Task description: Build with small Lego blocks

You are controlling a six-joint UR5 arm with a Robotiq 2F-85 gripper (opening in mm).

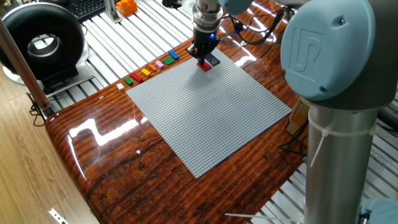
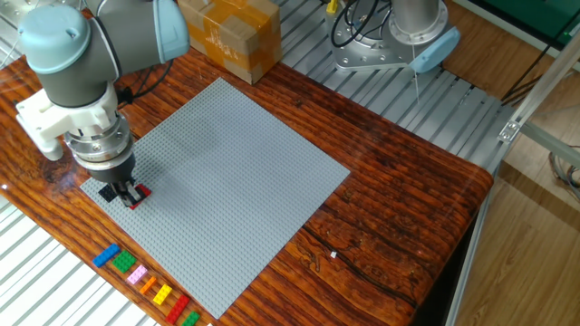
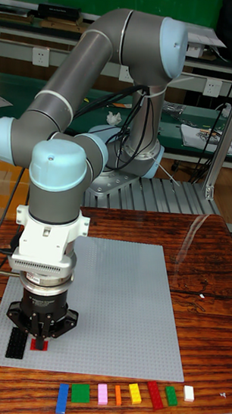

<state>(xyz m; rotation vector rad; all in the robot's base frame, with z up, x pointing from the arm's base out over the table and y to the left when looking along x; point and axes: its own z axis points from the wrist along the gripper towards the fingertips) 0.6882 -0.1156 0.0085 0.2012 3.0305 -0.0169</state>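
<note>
My gripper [image 1: 203, 61] [image 2: 128, 189] [image 3: 40, 341] stands upright over one corner of the grey baseplate [image 1: 211, 118] [image 2: 236, 172] [image 3: 119, 313], shut on a small red brick [image 1: 203, 66] [image 2: 138, 196] [image 3: 41, 347] that rests on the studs. A black brick [image 1: 213, 60] [image 2: 109, 192] [image 3: 16, 343] lies flat on the plate right beside it. Off the plate, a row of small Lego blocks [image 1: 149, 70] [image 2: 149, 286] [image 3: 117, 395] lies on the wood: blue, green, pink, orange, yellow, red, green.
A cardboard box [image 2: 227, 36] sits beyond the plate's far corner. An orange plastic object [image 1: 126, 6] and a black round device [image 1: 40, 40] stand off the table. My own arm's base [image 2: 399, 41] is on the slatted metal. A small white piece [image 3: 189, 393] ends the row.
</note>
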